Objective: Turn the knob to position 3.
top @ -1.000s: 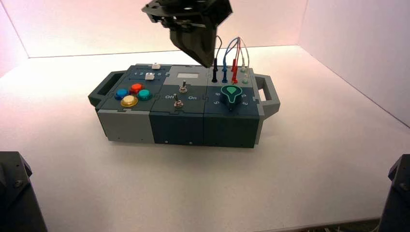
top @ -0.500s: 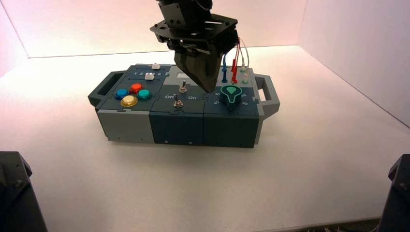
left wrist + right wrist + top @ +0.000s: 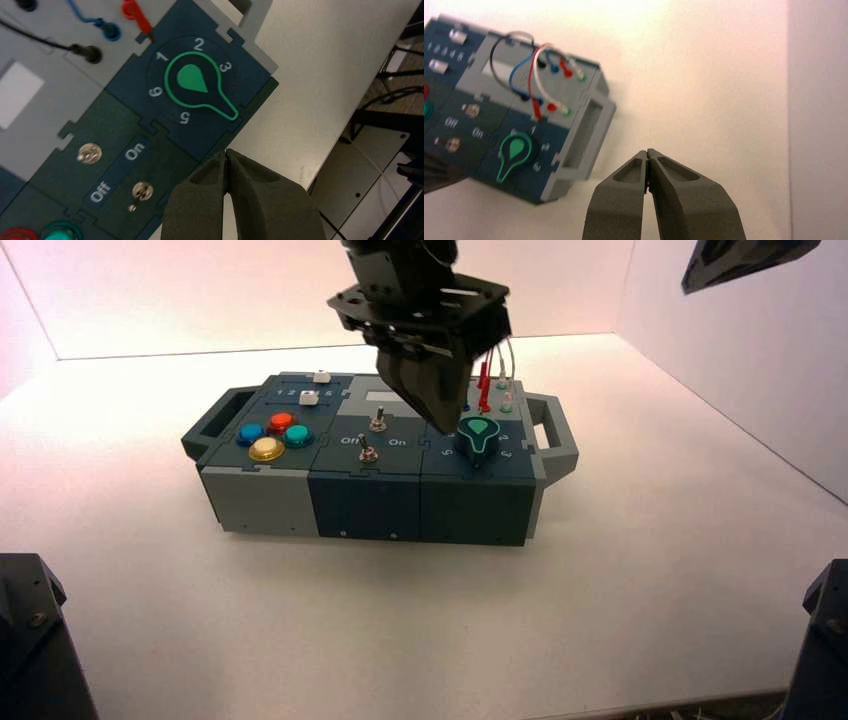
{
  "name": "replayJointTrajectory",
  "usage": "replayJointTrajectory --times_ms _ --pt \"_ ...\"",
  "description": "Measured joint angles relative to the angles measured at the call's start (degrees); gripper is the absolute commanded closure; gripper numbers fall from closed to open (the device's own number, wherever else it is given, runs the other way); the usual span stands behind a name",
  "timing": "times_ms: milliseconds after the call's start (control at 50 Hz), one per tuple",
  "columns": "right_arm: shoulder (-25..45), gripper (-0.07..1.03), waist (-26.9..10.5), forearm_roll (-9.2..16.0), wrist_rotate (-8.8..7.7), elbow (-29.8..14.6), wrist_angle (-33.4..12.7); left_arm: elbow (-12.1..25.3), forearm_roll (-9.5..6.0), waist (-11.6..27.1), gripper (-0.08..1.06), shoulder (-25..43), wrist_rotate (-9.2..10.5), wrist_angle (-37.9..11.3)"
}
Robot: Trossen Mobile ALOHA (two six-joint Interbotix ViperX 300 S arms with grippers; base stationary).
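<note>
The knob [image 3: 192,80] is dark and teardrop-shaped with a green rim. It sits at the right end of the box's top [image 3: 479,435] and also shows in the right wrist view [image 3: 514,152]. Its pointed tip [image 3: 232,116] lies between the white numerals 3 [image 3: 225,66] and 5, where it covers the numeral. My left gripper [image 3: 227,152] is shut and empty. It hovers just above the box, close to the knob's left side [image 3: 445,425]. My right gripper [image 3: 647,152] is shut and empty, high up to the right of the box.
Red, blue, black and white plug wires [image 3: 485,380] stand just behind the knob. Two metal toggle switches [image 3: 368,450] are in the box's middle and coloured push buttons [image 3: 268,448] on its left. A handle [image 3: 556,435] sticks out at the right end.
My left gripper has come down and to the right, from above the box's back to beside the knob. Part of the right arm has come into view at the top right.
</note>
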State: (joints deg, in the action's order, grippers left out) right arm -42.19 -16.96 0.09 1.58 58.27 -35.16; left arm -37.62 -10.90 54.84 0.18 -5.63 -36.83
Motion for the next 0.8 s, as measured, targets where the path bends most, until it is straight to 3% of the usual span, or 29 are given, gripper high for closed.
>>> replayJointTrajectory --times_ms 220,800 --pt "-0.18 0.99 -4.22 0.97 0.0 0.09 -1.14 0.7 0.0 1.23 1.01 2.11 -0.18 0.0" --pt "-2.29 0.99 -4.13 0.88 -0.18 0.09 -0.35 0.97 1.67 1.32 1.01 5.1 -0.44 0.97"
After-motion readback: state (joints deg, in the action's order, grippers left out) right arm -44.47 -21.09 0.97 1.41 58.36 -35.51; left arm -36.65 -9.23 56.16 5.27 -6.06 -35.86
